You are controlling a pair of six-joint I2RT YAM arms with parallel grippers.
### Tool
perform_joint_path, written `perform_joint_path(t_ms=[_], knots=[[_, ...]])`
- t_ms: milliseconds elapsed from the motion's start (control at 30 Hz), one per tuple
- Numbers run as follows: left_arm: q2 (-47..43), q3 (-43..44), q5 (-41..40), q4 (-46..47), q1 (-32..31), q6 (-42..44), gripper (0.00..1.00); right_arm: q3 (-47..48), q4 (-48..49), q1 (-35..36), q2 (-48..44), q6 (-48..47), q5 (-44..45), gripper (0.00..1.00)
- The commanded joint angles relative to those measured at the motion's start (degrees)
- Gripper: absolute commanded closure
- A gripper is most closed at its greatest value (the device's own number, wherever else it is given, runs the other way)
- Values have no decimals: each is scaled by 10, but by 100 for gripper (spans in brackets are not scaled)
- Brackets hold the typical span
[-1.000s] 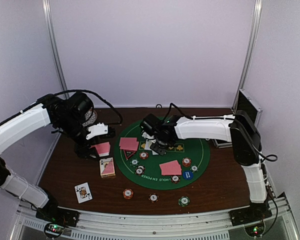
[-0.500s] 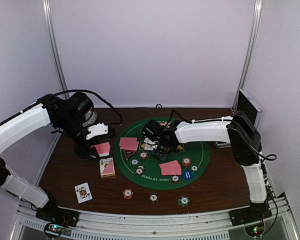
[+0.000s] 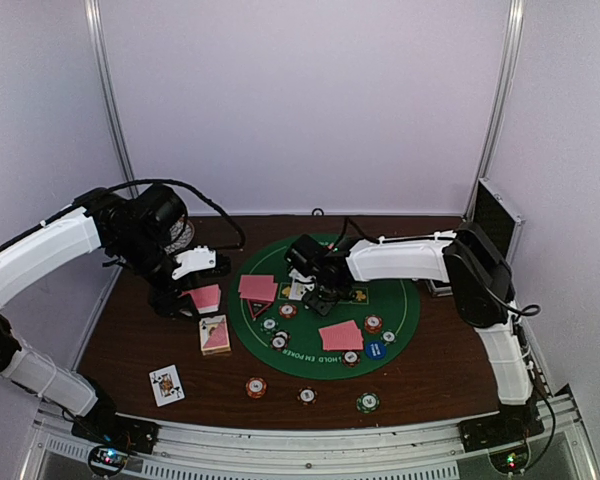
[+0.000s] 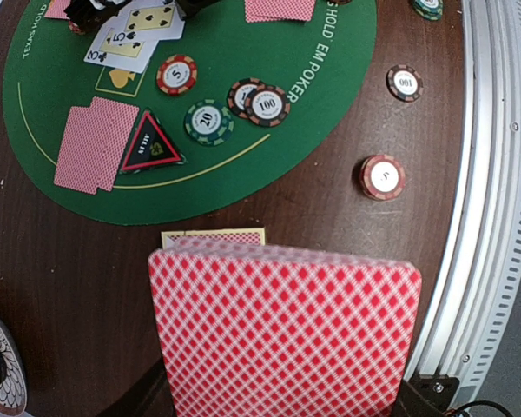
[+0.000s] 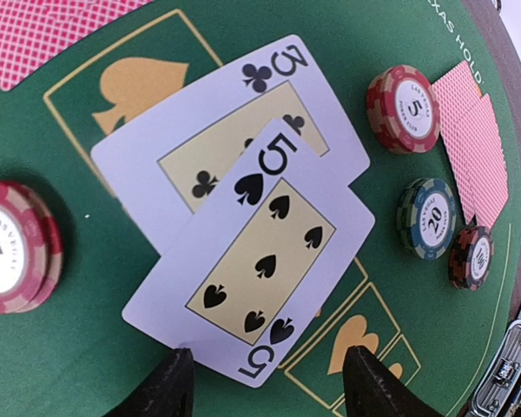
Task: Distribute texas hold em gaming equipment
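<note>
Dealing step, by the look of it. Holding the stack of red-backed cards [image 4: 282,334] clamped in the left hand [image 3: 185,293], backs toward the wrist camera, just off the left rim of the green mat [image 3: 400,300] over bare table [image 3: 130,350]. Probably parked there as the supply, clear of the layout.

Working mid-mat with the right hand [image 5: 265,395], fingers [image 5: 169,387] apart, straddling the near end of the 5 of spades [image 5: 260,261] without pinching it. Lying face up over the 3 of clubs [image 5: 217,130], across the printed boxes. Reads as community cards, overlapped rather than squared to slots.

Face-down pair [image 4: 94,143] touching the red triangle [image 4: 149,143], striped chips [image 4: 208,122] just beside: looks like one seat's set. Second pair [image 3: 340,335] toward the right, blue disc [image 3: 375,350] near it. Three loose chips [image 3: 307,395] off the mat at the near edge, likely unassigned.

Worth lifting the right hand straight up; could drag the top card.
</note>
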Motion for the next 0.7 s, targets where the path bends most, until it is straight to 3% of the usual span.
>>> perform_joint_path(t_ms=[0, 300, 467, 667], knots=[[-16, 14, 14, 1, 2, 8, 78, 26, 7, -17, 20, 10, 10, 39], [-19, 11, 14, 0, 2, 8, 78, 55, 1, -21, 26, 18, -6, 41], [-17, 11, 14, 0, 2, 11, 78, 46, 6, -21, -23, 45, -40, 38], [-14, 13, 13, 0, 2, 11, 78, 22, 29, -21, -130, 128, -122, 13]])
